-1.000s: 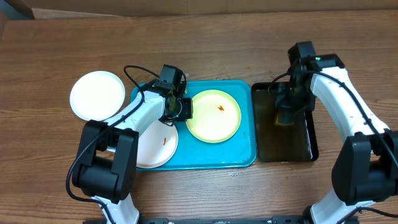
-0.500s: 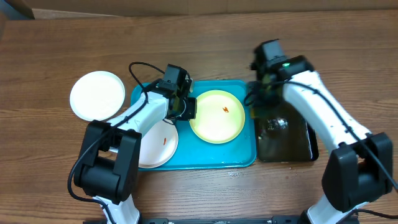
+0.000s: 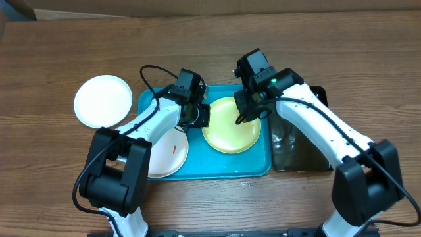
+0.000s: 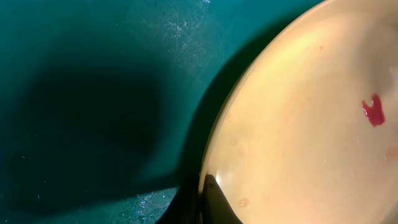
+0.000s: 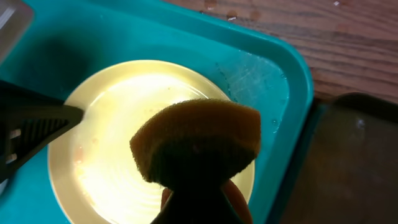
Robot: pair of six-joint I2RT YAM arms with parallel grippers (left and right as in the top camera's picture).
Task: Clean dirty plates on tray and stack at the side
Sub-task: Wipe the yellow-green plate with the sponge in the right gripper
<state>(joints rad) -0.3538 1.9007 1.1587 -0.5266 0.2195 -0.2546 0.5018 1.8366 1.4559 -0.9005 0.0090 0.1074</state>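
Plates [image 3: 227, 135] three: two on tray [image 3: 223, 166], one on table [image 3: 296, 39]; one sponge [image 5: 196, 140].

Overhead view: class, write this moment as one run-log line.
right gripper: jaws shut on yellow-brown sponge, over round yellow-green plate | left gripper: at plate's left rim | red smear: present | turquoise rectangular plastic tray: holds plate

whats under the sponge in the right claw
The yellow-green plate, sitting on the turquoise tray. The sponge covers the plate's middle, so that patch is hidden, and contact cannot be judged.
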